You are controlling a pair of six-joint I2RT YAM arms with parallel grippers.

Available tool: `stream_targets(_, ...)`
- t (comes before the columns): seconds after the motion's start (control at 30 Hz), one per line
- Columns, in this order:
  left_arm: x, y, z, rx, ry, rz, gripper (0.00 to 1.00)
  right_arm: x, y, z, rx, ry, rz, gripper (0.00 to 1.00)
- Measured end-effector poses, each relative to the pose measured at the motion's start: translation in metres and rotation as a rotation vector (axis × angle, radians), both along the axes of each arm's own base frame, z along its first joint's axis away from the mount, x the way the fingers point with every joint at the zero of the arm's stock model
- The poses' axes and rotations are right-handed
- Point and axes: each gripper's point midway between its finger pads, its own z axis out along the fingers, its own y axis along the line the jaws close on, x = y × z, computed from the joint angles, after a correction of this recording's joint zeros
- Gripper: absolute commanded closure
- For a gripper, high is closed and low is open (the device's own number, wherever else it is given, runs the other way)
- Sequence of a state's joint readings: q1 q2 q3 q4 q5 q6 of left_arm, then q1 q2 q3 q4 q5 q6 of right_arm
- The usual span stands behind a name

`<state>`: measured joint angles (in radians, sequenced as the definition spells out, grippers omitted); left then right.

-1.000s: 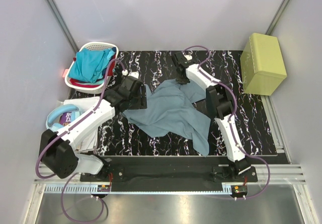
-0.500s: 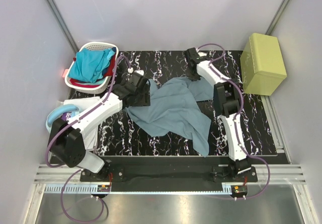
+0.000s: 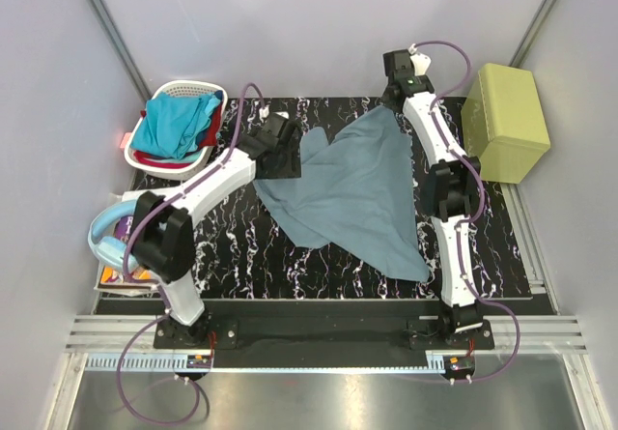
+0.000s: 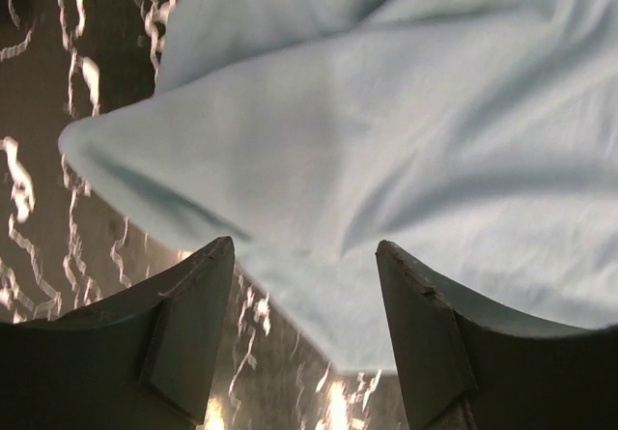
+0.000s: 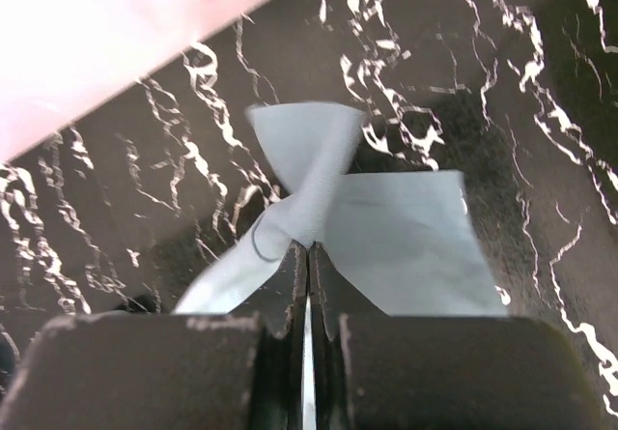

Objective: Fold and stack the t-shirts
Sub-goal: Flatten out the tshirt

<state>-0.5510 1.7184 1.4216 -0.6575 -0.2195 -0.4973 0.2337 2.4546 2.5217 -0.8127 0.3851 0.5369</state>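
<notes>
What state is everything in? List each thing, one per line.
grey-blue t-shirt: unfolded, spread on table
laundry basket: upright, loaded
turquoise t-shirt: crumpled in laundry basket
red t-shirt: bunched under turquoise one
left claw: open over grey-blue t-shirt's edge
right claw: shut, pinching its corner

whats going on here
Two robot arms are spreading out a grey-blue t-shirt on the black marbled table. The right gripper is shut on a pinched corner of the shirt at the far side of the table. The left gripper hangs open over the shirt's left edge, holding nothing. A turquoise t-shirt and a red one lie unfolded in the white basket at the far left.
</notes>
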Motion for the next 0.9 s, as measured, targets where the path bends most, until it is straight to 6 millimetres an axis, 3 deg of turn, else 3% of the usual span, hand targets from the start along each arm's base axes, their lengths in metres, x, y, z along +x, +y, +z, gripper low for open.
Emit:
stream_targets(0.4, 0.103, -0.014, -0.018, -0.048, 0.014, 0.055, 0.33, -0.016, -0.027, -0.041, -0.054, 0.116, -0.056, 1.00)
stream_targets(0.63, 0.140, -0.007, -0.040, -0.075, 0.046, 0.075, 0.33, -0.029, -0.058, -0.046, -0.054, 0.158, -0.107, 1.00)
stream_targets(0.9, 0.163, -0.001, -0.076, -0.097, 0.100, 0.088, 0.36, -0.047, -0.056, -0.036, -0.035, 0.163, -0.088, 1.00)
